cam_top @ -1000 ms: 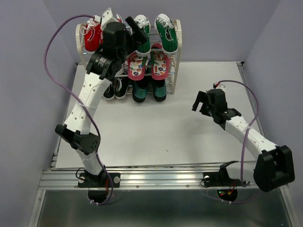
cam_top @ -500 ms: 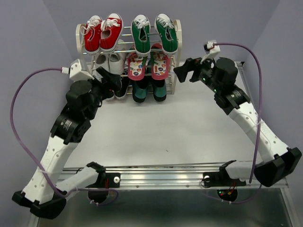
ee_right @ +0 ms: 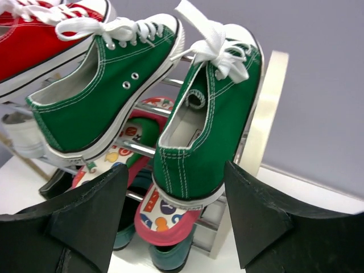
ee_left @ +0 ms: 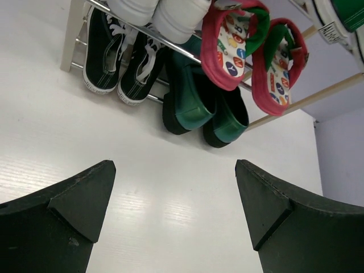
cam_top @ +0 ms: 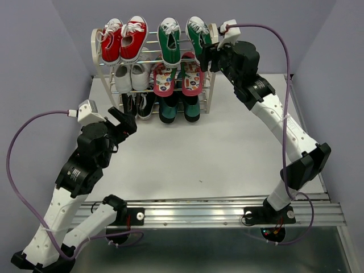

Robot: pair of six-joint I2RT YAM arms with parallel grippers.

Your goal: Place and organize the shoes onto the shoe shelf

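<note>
The shoe shelf (cam_top: 211, 74) stands at the back of the table. Green sneakers (cam_top: 169, 40) lie on its top tier at the right, red flip-flops (cam_top: 190, 77) on the middle tier and teal slip-ons (cam_top: 170, 111) at the bottom. My right gripper (cam_top: 206, 54) is open at the top tier. In the right wrist view its jaws (ee_right: 175, 170) stand either side of the heel of the right green sneaker (ee_right: 210, 114), apart from it. My left gripper (cam_top: 122, 116) is open and empty above the table, in front of the shelf's left end (ee_left: 173, 170).
Red sneakers (cam_top: 122, 40) fill the top left of the shelf, white sneakers (cam_top: 132, 74) the middle left, black sneakers (cam_top: 142, 105) the bottom left. Purple walls close in on the table at the back and sides. The shelf's cream side frame (ee_right: 264, 114) is just right of the right green sneaker.
My left arm has pulled back from the shelf's top, down and to the left. My right arm has swung from mid-table up to the right green sneaker on the top tier.
</note>
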